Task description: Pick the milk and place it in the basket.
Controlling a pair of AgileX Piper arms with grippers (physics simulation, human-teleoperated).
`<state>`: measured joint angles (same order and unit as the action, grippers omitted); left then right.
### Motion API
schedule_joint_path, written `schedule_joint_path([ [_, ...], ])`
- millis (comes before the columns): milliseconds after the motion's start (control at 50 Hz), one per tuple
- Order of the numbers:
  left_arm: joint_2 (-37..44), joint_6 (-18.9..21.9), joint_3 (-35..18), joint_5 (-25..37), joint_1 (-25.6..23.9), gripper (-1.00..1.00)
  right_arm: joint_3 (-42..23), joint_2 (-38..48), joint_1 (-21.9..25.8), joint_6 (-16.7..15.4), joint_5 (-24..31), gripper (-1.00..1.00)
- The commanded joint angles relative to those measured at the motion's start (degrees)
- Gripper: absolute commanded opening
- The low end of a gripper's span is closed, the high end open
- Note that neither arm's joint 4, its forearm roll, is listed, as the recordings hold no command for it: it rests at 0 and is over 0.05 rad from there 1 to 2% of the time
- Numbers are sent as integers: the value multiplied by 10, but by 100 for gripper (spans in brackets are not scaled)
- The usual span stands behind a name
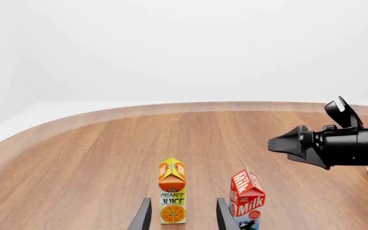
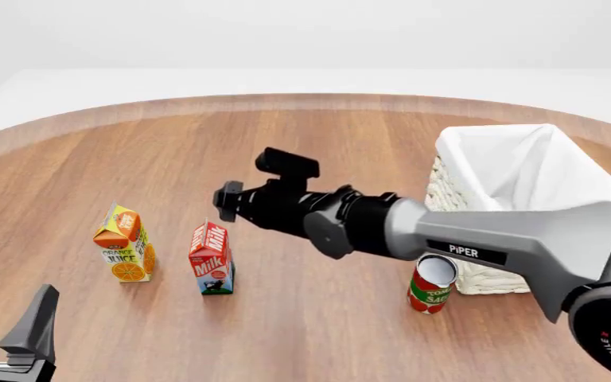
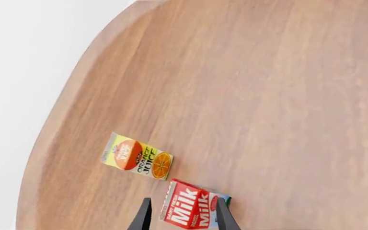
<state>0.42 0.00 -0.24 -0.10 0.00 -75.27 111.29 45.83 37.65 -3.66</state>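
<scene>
The milk (image 2: 211, 269) is a small red carton with white lettering, standing upright on the wooden table left of centre. My right gripper (image 3: 184, 218) is open and hovers just above and behind the milk (image 3: 187, 211), apart from it. In the right wrist view the carton shows between the two fingers. The cream woven basket (image 2: 449, 191) with its white lining stands at the right. My left gripper (image 2: 3, 314) is open and holds nothing, low at the near left; in its wrist view the milk (image 1: 247, 201) stands beside one of its fingers (image 1: 222, 215).
An orange juice carton (image 2: 125, 244) stands just left of the milk. A red can (image 2: 431, 284) stands in front of the basket. The right arm (image 2: 476, 239) spans the table from the right, crossing in front of the basket.
</scene>
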Motion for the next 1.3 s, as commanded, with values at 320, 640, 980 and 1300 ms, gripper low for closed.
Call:
schedule_joint_path([
  [320,0,0,0,0,0,100,-17,36,19,18,-3,100],
  [640,0,0,0,0,0,100,-39,66,23,21,-1,100],
  [980,0,0,0,0,0,100,-53,93,25,34,-2,100],
  [1300,0,0,0,0,0,100,-49,118,36,57,-17,100],
])
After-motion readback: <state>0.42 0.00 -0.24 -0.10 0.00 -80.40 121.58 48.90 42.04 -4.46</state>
